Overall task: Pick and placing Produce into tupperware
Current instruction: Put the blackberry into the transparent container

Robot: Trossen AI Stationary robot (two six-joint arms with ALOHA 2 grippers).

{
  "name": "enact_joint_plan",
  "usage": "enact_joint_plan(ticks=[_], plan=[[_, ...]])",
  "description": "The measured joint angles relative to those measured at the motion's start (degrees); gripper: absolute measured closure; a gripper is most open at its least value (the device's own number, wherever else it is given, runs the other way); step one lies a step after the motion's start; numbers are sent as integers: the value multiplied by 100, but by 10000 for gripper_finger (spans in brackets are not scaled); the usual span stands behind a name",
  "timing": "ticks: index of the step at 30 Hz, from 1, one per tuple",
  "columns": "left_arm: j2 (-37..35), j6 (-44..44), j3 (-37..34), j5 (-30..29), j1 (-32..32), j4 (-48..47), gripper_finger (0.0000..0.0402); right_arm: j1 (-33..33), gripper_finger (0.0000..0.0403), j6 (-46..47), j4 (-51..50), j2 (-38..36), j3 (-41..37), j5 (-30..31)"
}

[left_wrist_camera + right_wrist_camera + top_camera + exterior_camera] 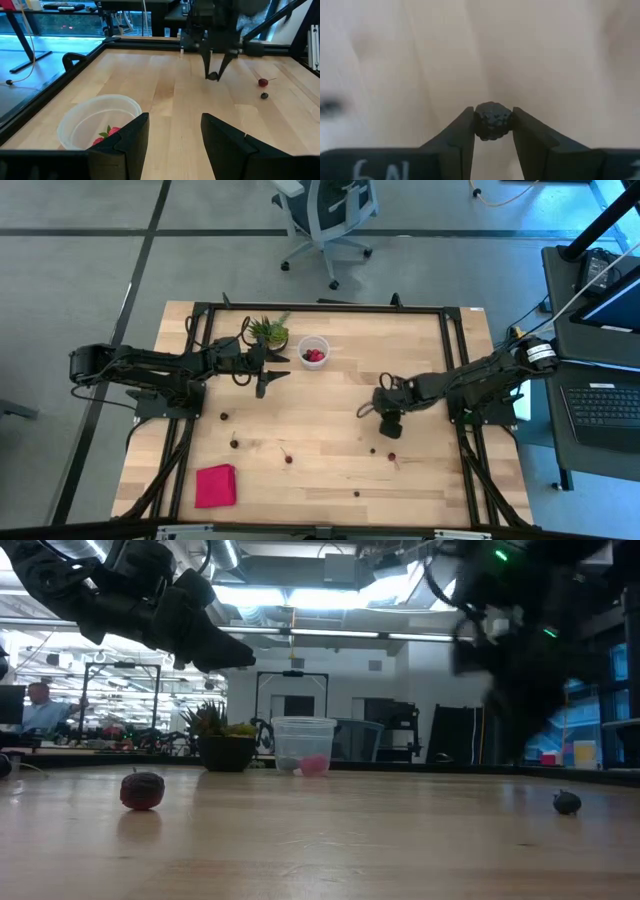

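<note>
The right claw is closed on one dark, bumpy berry, pinched between both fingertips just above the bench, right of centre. The left claw hangs open and holds nothing, just beside the tupperware, which stands near the bench's far edge next to a potted plant and holds a few red fruits. Other loose fruits lie scattered on the near half of the bench, well apart from either claw. A pink cloth lies at the near left corner.
</note>
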Motion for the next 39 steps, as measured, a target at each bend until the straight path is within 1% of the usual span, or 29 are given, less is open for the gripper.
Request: enact_joint_plan(ticks=[4, 8, 12, 15, 17, 21, 23, 28, 32, 39], plan=[[0, -1, 0, 2, 2, 0, 228, -426, 289, -766, -123, 13, 691, 192], [0, -1, 0, 0, 2, 0, 228, -941, 287, -1952, 50, 16, 1549, 230], [0, -1, 0, 1, 2, -2, 228, -1325, 289, -3153, 271, 219, 2407, 213], [0, -1, 0, 0, 2, -20, 228, -1600, 289, -3704, 283, 545, 2982, 191], [0, -2, 0, 1, 2, -101, 228, -1797, 289, -3888, 257, 837, 3307, 160], [0, -4, 0, -21, 2, -294, 228, -2155, 289, -3998, 267, 1559, 3899, -546], [2, -6, 0, -52, 2, -342, 228, -2269, 289, -4064, 219, 1947, 4149, -706], [1, -6, 0, -105, 1, -384, 228, -2462, 289, -4172, 178, 2772, 4801, -733], [0, -6, 0, -114, 2, -385, 228, -2516, 289, -4231, -148, 3250, 5272, -749], [1, -6, 0, -121, 0, -387, 228, -2585, 289, -4234, -288, 3676, 5408, -778]])
